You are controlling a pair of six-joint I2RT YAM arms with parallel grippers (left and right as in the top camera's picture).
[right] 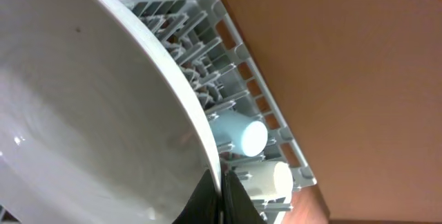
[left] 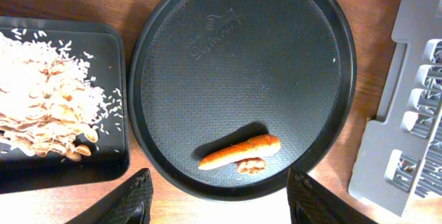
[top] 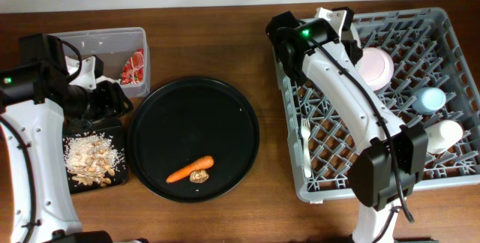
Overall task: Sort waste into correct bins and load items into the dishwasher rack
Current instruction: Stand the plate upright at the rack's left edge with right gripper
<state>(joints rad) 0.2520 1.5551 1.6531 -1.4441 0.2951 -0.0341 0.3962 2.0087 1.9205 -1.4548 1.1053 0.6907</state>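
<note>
Fingers (right: 237,198) of our right gripper (right: 221,193) pinch the rim of the pale grey plate (right: 83,113), held on edge at the dishwasher rack (right: 242,65). We should lower it straight between pegs, clear of the blue cup (right: 242,133). Our left gripper (left: 221,200) hangs spread and empty, the carrot (left: 238,152) ahead of it.

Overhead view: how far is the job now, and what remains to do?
Done: the bowl, blue cup, cream cup and fork are in the rack; the wrapper is in the tub, the scraps in the black tray.
In hand: the right gripper grips the plate at the rack.
Remaining: the carrot and brown lump on the round tray; the left gripper is open and empty.
</note>
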